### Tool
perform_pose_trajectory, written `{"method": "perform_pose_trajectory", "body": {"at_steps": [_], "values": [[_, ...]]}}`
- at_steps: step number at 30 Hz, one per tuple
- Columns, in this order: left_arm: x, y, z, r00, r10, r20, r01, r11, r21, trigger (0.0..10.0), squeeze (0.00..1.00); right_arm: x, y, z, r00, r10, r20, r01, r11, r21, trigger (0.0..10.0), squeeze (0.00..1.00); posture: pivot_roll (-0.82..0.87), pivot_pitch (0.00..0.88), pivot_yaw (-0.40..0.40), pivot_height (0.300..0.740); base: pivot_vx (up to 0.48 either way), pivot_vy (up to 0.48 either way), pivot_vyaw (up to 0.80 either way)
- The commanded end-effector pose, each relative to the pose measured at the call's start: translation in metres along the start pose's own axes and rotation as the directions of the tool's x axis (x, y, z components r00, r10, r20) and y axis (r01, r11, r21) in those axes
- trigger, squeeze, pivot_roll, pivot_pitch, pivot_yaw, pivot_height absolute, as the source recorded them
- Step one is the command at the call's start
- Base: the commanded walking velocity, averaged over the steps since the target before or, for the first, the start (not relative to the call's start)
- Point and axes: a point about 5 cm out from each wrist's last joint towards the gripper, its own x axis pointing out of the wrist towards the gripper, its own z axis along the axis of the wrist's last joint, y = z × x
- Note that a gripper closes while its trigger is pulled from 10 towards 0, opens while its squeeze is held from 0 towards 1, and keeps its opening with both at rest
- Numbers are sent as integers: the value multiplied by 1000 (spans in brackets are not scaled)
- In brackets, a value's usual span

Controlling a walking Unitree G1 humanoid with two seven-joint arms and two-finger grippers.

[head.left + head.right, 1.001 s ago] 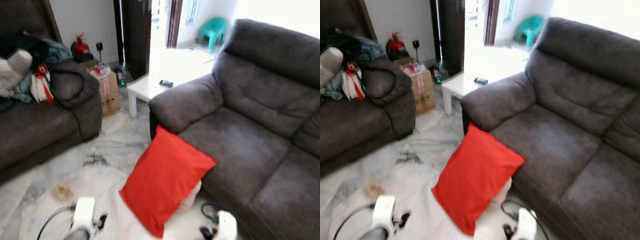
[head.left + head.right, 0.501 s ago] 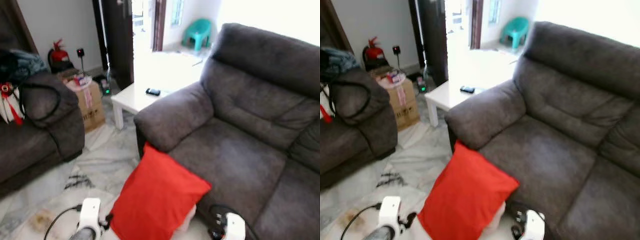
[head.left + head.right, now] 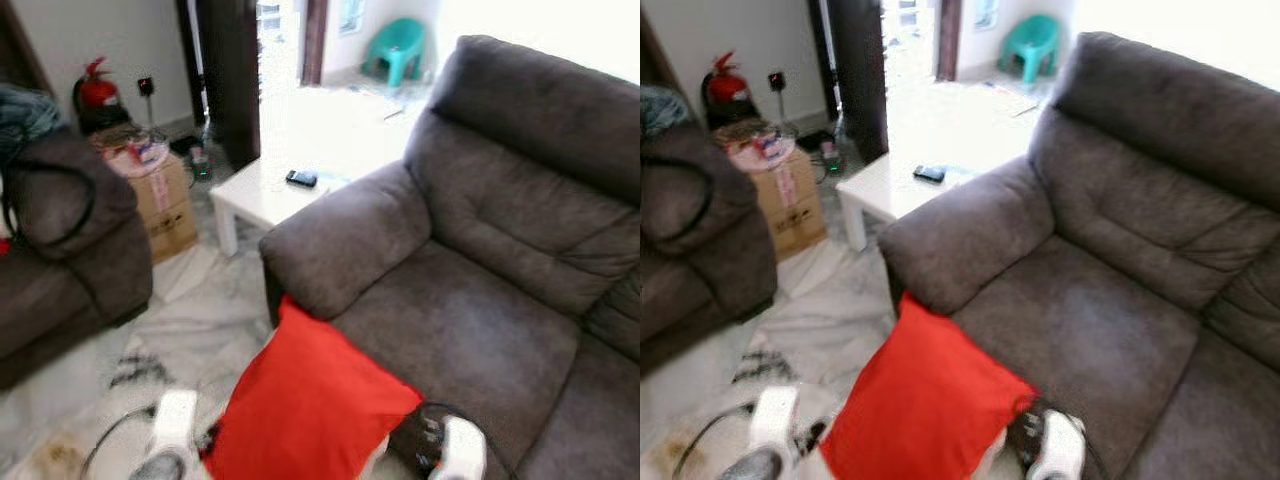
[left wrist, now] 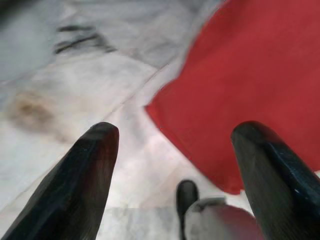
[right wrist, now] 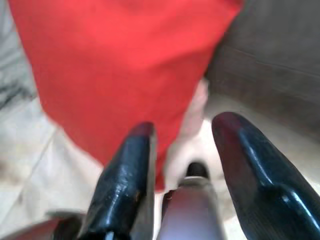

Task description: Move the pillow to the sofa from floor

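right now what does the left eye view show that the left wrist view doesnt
The left eye view alone takes in the room: the grey sofa the red pillow leans against, a white coffee table with a dark phone on it, a cardboard box, a red fire extinguisher and a teal chair. The left wrist view alone gives the left claw close up, its two black fingers spread open above the floor beside the pillow's corner. Both share the red pillow and the pale marble floor.

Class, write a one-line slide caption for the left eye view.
Red fabric pillow leaning against the grey sofa, both robot arms low beside it, white side table behind.
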Motion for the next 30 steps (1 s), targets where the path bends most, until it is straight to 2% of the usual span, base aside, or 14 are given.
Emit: {"method": "perform_pose_trajectory", "body": {"at_steps": [1,6,14,17,24,30], "values": [[3,-11,5,1000,-25,11,25,1000,2,10000,0,-3,-13,-1,999,-36,-6,36,999,-9,10000,0,-5,0,-59,740,0,0,0],[2,-9,2,1000,-13,-1,13,1000,-3,10000,0,-3,-13,0,1000,-28,-4,28,999,-32,10000,0,-6,0,-58,740,0,0,0],[1,-8,-1,1000,-7,-14,7,1000,3,10000,0,-2,-11,0,1000,-17,0,17,999,-34,10000,0,-5,0,-57,740,0,0,800],[1,-7,-2,1000,-5,-17,6,1000,3,10000,0,-2,-10,0,1000,-15,1,15,1000,-14,10000,0,-5,0,-57,740,0,0,0],[0,-3,-4,1000,-1,-18,1,1000,4,10000,0,-3,-12,-1,1000,-13,-3,13,999,-42,10000,0,-5,0,-59,740,0,0,0],[0,-4,-3,1000,0,-13,0,1000,15,10000,0,-5,-17,-3,1000,-16,-10,15,999,-33,10000,0,-5,0,-60,740,0,0,769]]}}
